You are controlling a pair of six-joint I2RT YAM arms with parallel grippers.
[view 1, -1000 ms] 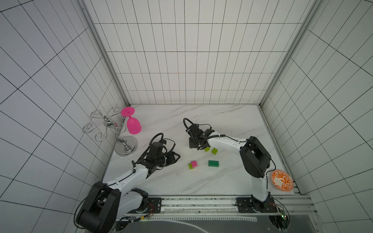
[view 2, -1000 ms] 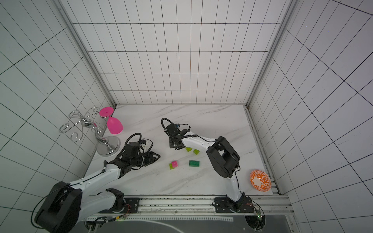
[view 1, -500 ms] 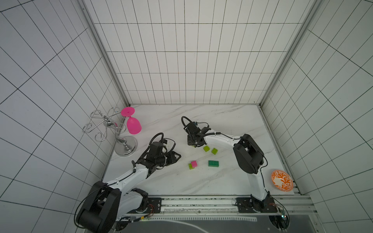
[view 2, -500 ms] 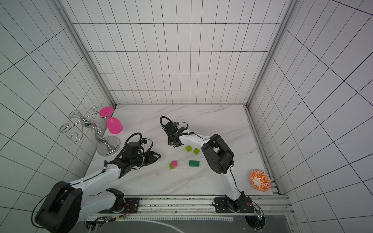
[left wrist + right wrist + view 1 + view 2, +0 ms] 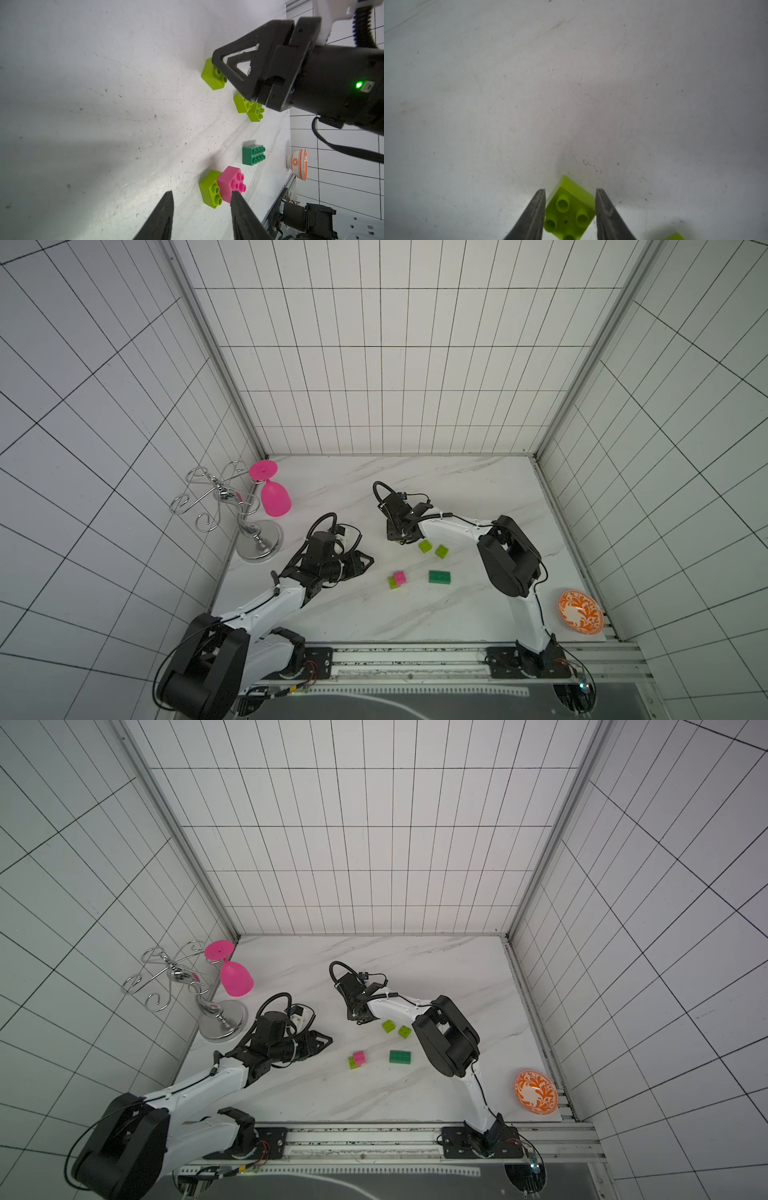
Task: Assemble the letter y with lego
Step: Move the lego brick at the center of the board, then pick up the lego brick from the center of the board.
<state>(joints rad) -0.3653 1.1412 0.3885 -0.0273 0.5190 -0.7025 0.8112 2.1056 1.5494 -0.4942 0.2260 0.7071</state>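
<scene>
Right wrist: right end effector [image 5: 570, 190] partly open, over lime brick [image 5: 571, 209]

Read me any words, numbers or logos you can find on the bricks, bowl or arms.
None readable in any view.
Orange-and-white patterned ceramic bowl: ornament only, no letters.
Pink square plastic brick and lime-green square plastic brick: studs show no lettering.

Glossy plastic lego [image 5: 252, 154], matt scuffed tabletop [image 5: 457, 489], polished-metal rack [image 5: 259, 537] w/ plastic goblet [image 5: 274, 502]
</scene>
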